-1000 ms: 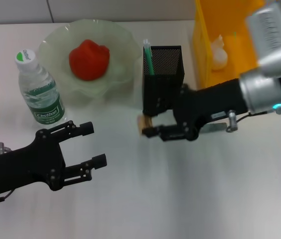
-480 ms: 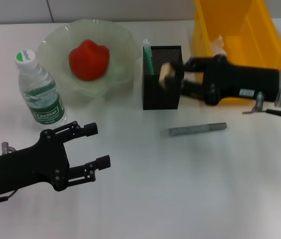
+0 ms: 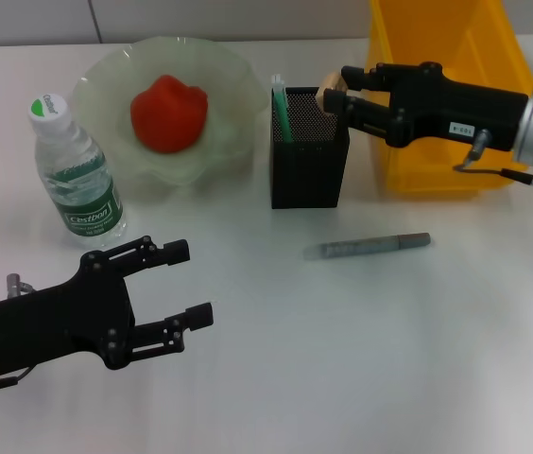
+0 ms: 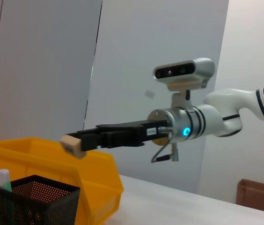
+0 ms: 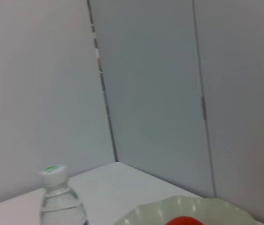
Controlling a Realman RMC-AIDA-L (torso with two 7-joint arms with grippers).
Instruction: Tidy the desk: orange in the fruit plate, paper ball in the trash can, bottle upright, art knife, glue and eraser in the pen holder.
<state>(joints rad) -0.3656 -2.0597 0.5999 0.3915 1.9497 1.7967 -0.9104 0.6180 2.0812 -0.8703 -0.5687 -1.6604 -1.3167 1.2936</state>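
- Head view: right end effector (image 3: 335, 95) clamps the eraser (image 3: 331, 96) just above the pen holder (image 3: 309, 159) rim, on the side toward the yellow trash can (image 3: 455, 161).
- Left end effector (image 3: 180, 288) idle, fingers spread, well in front of the pen holder.
- Grey art knife (image 3: 368, 246) lies flat on the bench (image 3: 342, 359), just in front of the pen holder.

Both black two-fingered grippers, the left gripper (image 3: 184, 282) and right gripper (image 3: 336, 93), joined silver wrist cuffs; the right cuff carried a cyan light and thin cable, the right gripper a white label.
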